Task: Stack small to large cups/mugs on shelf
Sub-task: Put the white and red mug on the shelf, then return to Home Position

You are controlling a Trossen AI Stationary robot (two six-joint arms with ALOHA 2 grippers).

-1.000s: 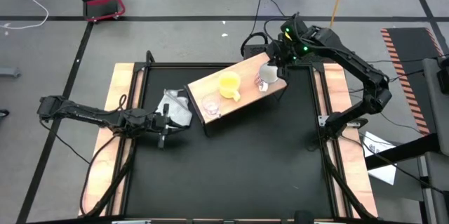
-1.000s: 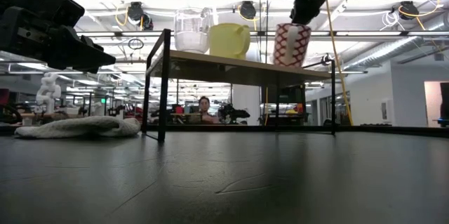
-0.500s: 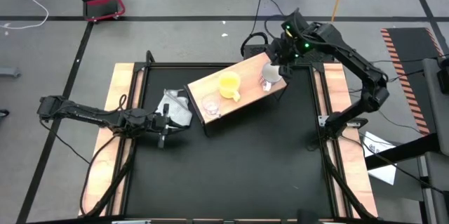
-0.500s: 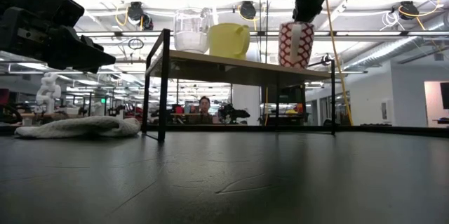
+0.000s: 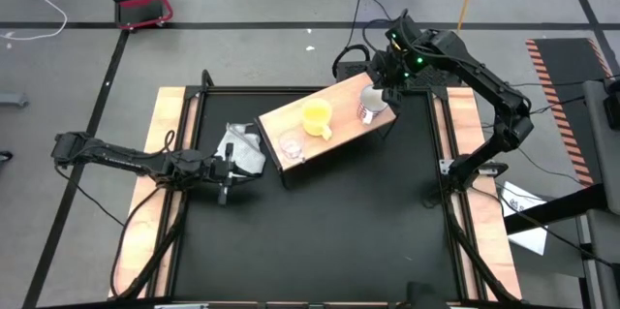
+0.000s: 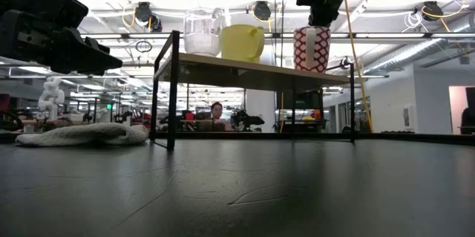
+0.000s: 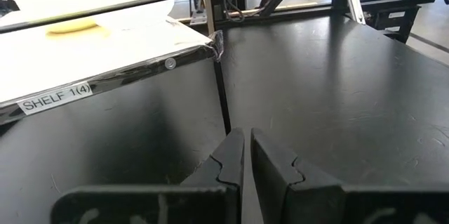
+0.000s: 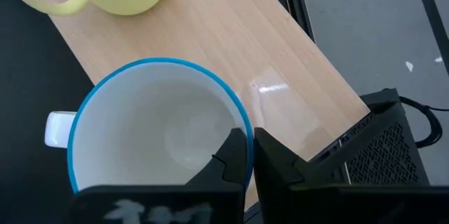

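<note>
Right gripper [image 8: 245, 155]: we see its fingers pinched on the rim of the white mug [image 5: 370, 107], which now stands upright on the shelf [image 5: 344, 123]; a second ago it hung tilted just above.
Mugs: the yellow mug [image 5: 317, 118] sits mid-shelf, the glass cup [image 5: 290, 143] at the opposite end from the white mug.
Left gripper [image 7: 247, 155]: clenched, empty, beside the shelf, near the cloth [image 5: 241, 150].
Meaning: we judge only release remains.

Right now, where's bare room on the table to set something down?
Free: the black tabletop in front of the shelf, wide and bare between both arms. Crowded: the shelf top, with glass cup, yellow mug, white mug; and the cloth beside the left gripper.
</note>
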